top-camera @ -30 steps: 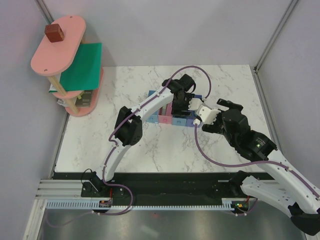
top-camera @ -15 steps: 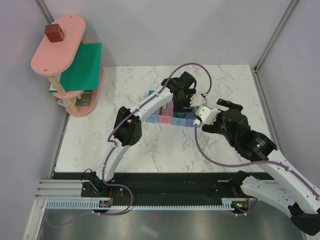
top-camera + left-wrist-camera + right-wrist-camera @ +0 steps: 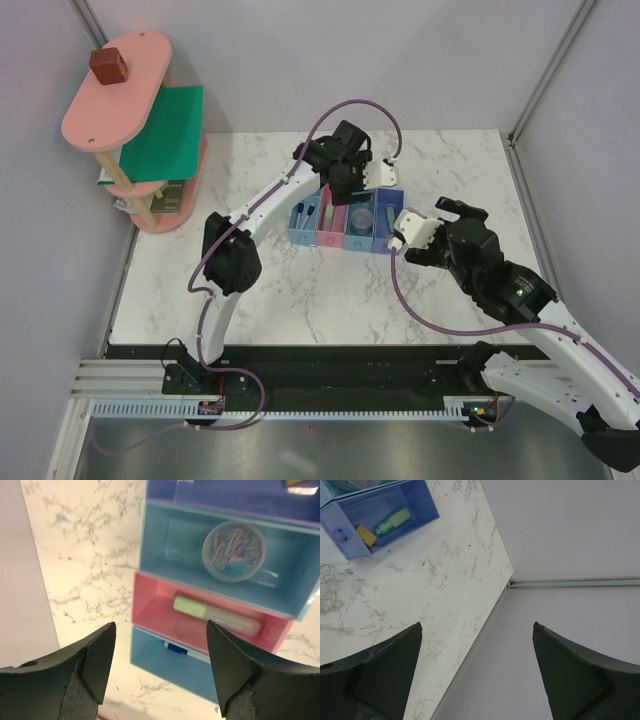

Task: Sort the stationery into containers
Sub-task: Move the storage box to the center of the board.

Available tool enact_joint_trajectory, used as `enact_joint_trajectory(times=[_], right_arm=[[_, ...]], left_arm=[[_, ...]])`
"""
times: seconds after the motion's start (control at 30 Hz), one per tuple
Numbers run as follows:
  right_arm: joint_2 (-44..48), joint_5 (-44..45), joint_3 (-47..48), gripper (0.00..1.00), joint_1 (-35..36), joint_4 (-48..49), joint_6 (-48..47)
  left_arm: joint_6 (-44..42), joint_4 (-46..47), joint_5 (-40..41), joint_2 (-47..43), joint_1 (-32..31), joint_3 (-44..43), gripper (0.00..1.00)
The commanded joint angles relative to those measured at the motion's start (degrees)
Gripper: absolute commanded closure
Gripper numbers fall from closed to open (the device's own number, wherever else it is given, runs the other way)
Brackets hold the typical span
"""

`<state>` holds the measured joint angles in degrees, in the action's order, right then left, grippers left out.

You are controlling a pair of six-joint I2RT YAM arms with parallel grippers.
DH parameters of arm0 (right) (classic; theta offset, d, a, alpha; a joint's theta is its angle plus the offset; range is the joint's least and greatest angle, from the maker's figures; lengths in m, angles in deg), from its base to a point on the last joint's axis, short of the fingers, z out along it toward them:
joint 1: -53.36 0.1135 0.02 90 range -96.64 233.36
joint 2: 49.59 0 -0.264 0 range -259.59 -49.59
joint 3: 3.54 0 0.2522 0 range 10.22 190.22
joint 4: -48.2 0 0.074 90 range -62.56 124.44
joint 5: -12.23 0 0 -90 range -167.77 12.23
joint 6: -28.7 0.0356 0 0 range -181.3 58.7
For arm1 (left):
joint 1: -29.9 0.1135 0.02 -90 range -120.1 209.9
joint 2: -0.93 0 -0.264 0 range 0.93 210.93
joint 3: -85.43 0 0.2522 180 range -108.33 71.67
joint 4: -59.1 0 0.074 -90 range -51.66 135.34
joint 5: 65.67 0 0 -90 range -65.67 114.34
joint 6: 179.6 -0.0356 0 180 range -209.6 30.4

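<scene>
We log the left gripper (image 3: 160, 630) with its jaws spread wide and nothing between them. It hovers above the row of four small joined rectangular plastic bins (image 3: 330, 241), which lies directly below and ahead of it. In its wrist view the row runs straight ahead of the fingers, and each bin's long axis lies parallel to the line across the jaws. Working outward, we find a thin white marker with a blue cap (image 3: 182, 650) in the blue bin (image 3: 145, 655), a mint-green and pink-lilac bar (image 3: 215, 617) in the pink bin (image 3: 150, 605), and a round clear tub of coloured paper clips (image 3: 232, 545) in the light blue bin (image 3: 165, 540). The right gripper (image 3: 477, 627) is equally open and empty, just beside the purple-blue bin (image 3: 420, 505), which holds a tiny tan block (image 3: 365, 534) and a mint-green piece (image 3: 392, 520). We see no loose stationery on the white marbled table (image 3: 300, 290). We judge the sorting done or nearly so, with the left arm the nearer one for any correction.
</scene>
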<state>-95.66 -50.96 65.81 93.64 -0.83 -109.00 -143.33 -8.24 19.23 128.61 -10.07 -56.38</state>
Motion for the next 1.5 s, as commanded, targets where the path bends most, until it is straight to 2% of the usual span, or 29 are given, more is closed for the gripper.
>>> enact_joint_trajectory(times=[0.0,0.33,0.97,1.47], right_arm=[[0.9,0.0,2.5,0.02,-0.2,0.3,1.3],[1.1,-0.1,3.1,0.02,-0.6,-0.3,1.6],[0.6,-0.6,3.7,0.02,-0.6,0.1,1.5],[0.8,-0.7,4.0,0.02,-0.6,-0.1,1.4]], left_arm=[[1.2,2.1,4.0,-1.6,3.1,4.6,0.21],[0.2,3.3,5.0,-0.1,5.7,10.0,0.23],[3.9,3.0,-1.0,-7.6,4.4,24.3,0.26],[7.3,1.4,-2.5,-9.2,3.3,25.7,0.27]])
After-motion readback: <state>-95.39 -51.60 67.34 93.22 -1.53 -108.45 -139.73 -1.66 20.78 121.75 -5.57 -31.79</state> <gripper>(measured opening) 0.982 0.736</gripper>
